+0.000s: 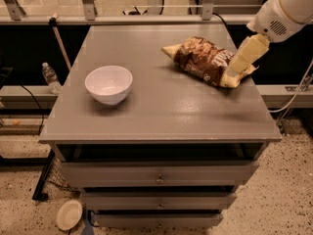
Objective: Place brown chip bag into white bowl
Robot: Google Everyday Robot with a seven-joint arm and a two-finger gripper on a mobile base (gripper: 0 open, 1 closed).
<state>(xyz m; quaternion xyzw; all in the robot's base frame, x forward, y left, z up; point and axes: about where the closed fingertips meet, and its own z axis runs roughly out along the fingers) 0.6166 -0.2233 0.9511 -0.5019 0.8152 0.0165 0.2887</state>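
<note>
Your gripper (235, 66) hangs over the tabletop's (161, 111) right edge, toward the far right corner. Its pale yellow tip is down at the near-right end of the brown chip bag (203, 60). It overlaps the bag's yellow-tan end, so you cannot tell whether it touches the bag, but the gripper is open. The white arm (286, 9) behind it is cut off at the top right of the view.

The bag lies in the far right part of the tabletop, angled from far-left to near-right. The white bowl (108, 83) stands upright near the left edge, about midway along it, well apart from the bag.

Off the left edge, a water bottle (50, 77) stands lower down, and a pale plate (68, 214) lies on the floor.
</note>
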